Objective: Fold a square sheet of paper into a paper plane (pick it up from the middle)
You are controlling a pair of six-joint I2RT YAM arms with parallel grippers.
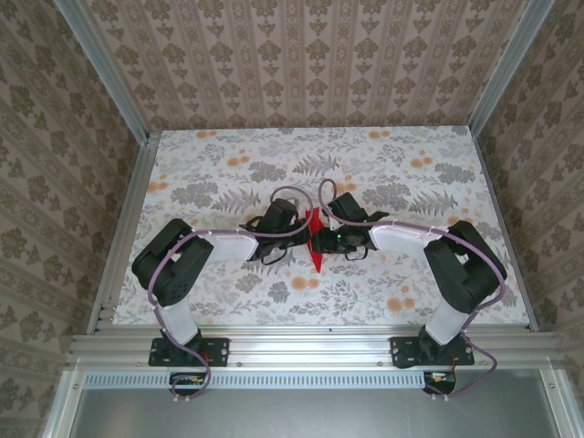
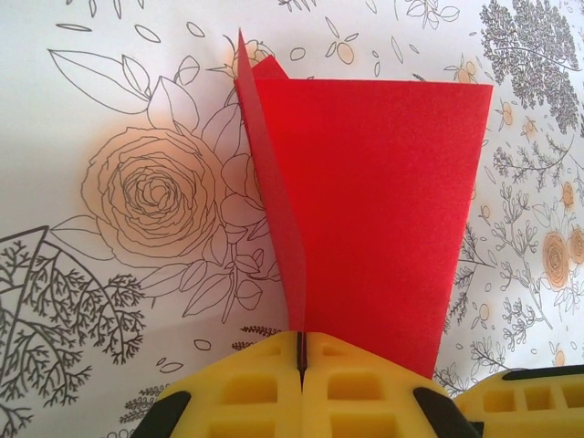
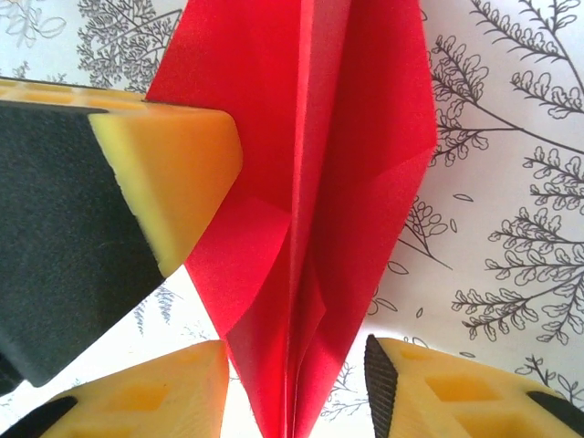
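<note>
Flowery walls stand round a counter printed with leaves and blooms. At the middle of the top view, both arms meet at the paper plane, thin, bright red, pointy, sharply creased. The left pincer is pinched tight on its fold. The right pincer sits open around it, yellow pads apart. It should likely close softly, square on the crease, to avoid crumpling.

Bright red paper plane, yellow-and-black left pincer, white table with grey-and-orange floral print.
</note>
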